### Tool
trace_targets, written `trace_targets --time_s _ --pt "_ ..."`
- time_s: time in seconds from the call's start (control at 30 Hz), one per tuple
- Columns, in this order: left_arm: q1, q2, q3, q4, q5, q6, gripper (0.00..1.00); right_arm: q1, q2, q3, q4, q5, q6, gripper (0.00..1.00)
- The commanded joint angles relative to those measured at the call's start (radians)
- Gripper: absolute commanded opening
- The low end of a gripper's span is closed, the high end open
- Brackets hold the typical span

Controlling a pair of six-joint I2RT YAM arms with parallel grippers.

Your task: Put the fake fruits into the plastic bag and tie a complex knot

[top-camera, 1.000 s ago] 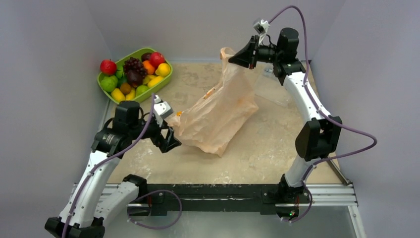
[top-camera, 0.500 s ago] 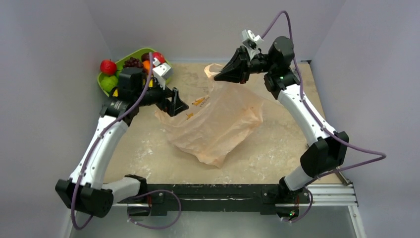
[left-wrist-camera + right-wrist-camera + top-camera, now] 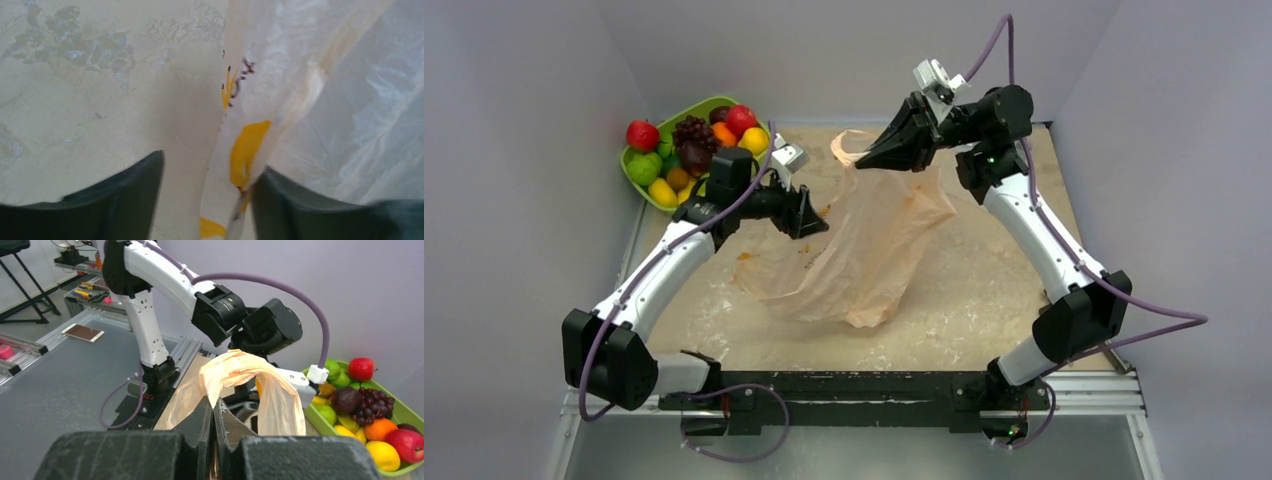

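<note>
I'm opening the plastic bag (image 3: pixel 874 240): my right gripper (image 3: pixel 860 162) pinches its handle; my left gripper (image 3: pixel 818 217) gapes, rim between its fingers. Next I clamp and pull.

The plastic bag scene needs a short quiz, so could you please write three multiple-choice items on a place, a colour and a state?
1. Where are the fake fruits?
A) in the green tray at the table's far left corner
B) on the floor
C) in a blue bowl

2. What colour is the print on the plastic bag?
A) blue
B) yellow-orange
C) green

3. How is the right gripper?
A) wide open
B) shut on the bag's handle
C) out of every view

Answers:
1 A: the top view shows them heaped in the tray.
2 B: the left wrist view shows it close up.
3 B: in the right wrist view its fingers press together, with the handle rising from them.
</note>
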Motion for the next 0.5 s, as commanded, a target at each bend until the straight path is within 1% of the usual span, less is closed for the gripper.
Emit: trace_targets --time_s 0.0,0.03,0.07,0.13,0.2,0.23,0.27,0.3,0.33,0.37,0.4,0.47 --pt "-0.013 -0.028 0.008 0.023 0.127 -0.11 0.15 -0.044 0.016 0.053 0.094 -0.054 0.09 0.0" --pt "-0.003 -0.062 0.001 -0.001 0.123 -0.156 0.0 -0.081 0.024 0.049 0.088 -0.052 0.093 0.0" --pt "0.019 -0.111 -0.034 0.013 0.117 -0.213 0.0 -0.121 0.03 0.042 0.076 -0.047 0.094 0.0" --pt "0.076 -0.239 -0.128 0.071 0.076 -0.352 0.0 -0.213 0.053 0.016 0.027 -0.021 0.088 0.04" --pt "0.112 -0.32 -0.168 0.038 0.061 -0.419 0.0 -0.297 0.081 -0.006 -0.044 0.008 0.064 0.05" --pt "0.113 -0.337 -0.163 -0.002 0.058 -0.417 0.0 -0.334 0.093 -0.015 -0.102 0.044 0.036 0.05" --pt "0.112 -0.348 -0.165 -0.018 0.057 -0.434 0.0 -0.36 0.108 -0.009 -0.218 0.083 -0.02 0.08" --pt "0.111 -0.353 -0.176 -0.014 0.06 -0.479 0.0 -0.372 0.126 0.021 -0.357 0.114 -0.12 0.12" --pt "0.11 -0.351 -0.187 -0.009 0.051 -0.505 0.0 -0.374 0.144 0.073 -0.572 0.175 -0.245 0.18" --pt "0.109 -0.343 -0.194 -0.011 0.03 -0.535 0.0 -0.37 0.157 0.136 -0.739 0.255 -0.365 0.37" --pt "0.11 -0.328 -0.204 -0.003 0.008 -0.567 0.0 -0.363 0.159 0.152 -0.809 0.292 -0.402 0.51" --pt "0.115 -0.301 -0.214 0.02 -0.024 -0.622 0.0 -0.354 0.121 0.125 -0.875 0.381 -0.388 0.67"
